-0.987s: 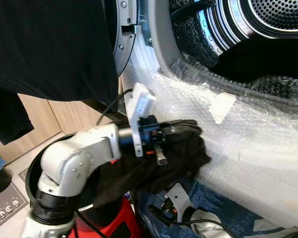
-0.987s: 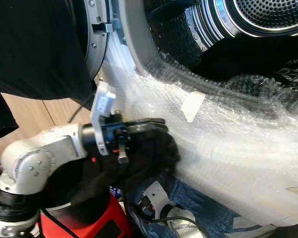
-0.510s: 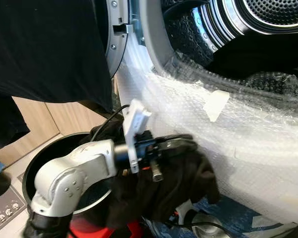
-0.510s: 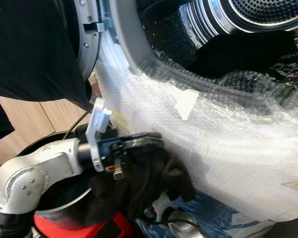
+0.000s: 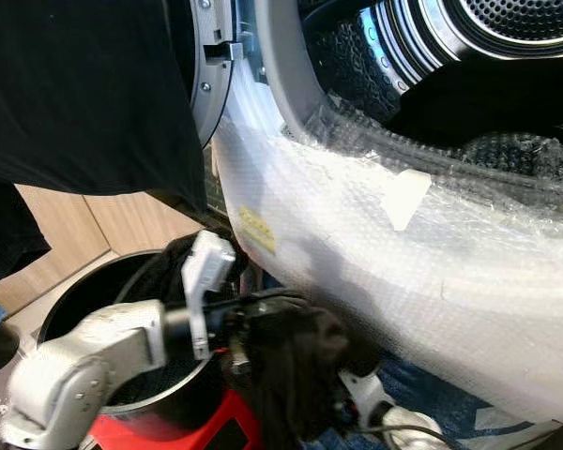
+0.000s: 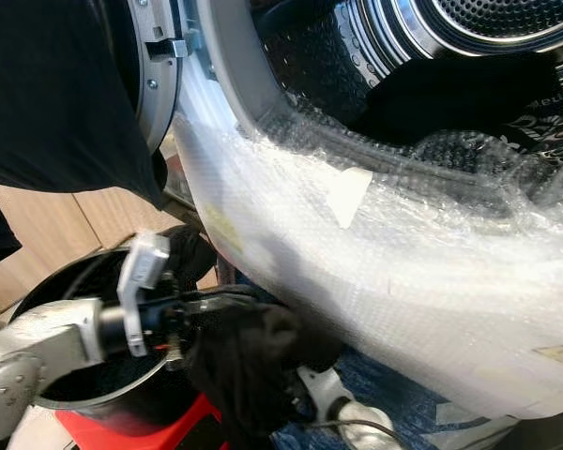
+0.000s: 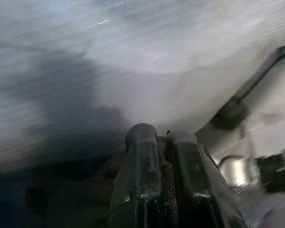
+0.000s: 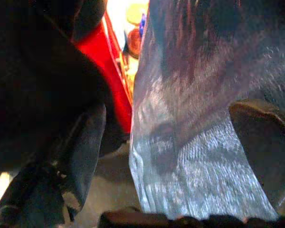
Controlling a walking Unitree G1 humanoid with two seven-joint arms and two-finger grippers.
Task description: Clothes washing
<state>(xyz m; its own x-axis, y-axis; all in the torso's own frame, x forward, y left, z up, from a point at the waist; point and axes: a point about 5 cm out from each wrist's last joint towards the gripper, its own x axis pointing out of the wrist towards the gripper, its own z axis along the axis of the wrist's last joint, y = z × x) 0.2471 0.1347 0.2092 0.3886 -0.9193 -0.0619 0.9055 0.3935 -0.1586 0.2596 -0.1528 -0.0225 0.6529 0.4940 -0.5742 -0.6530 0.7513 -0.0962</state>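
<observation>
The washing machine (image 5: 291, 103) stands open, and its front is covered in bubble wrap (image 5: 432, 253). Dark clothes already lie inside its shiny drum (image 5: 507, 28). Low down, just in front of the machine and below its round opening, the left gripper (image 5: 272, 314) has its two black fingers (image 7: 142, 190) pressed together on a black cloth (image 5: 296, 375). The cloth hangs down from the fingers in a bunch, close to the bubble wrap. Beside the machine, under the left arm, sits a round black basket (image 5: 94, 291) on something red (image 5: 216, 431). A big black shirt (image 5: 84, 94) hangs over the machine's open door. The right gripper (image 5: 380, 412) is low under the machine's front, and I cannot tell if its fingers are apart or together.
</observation>
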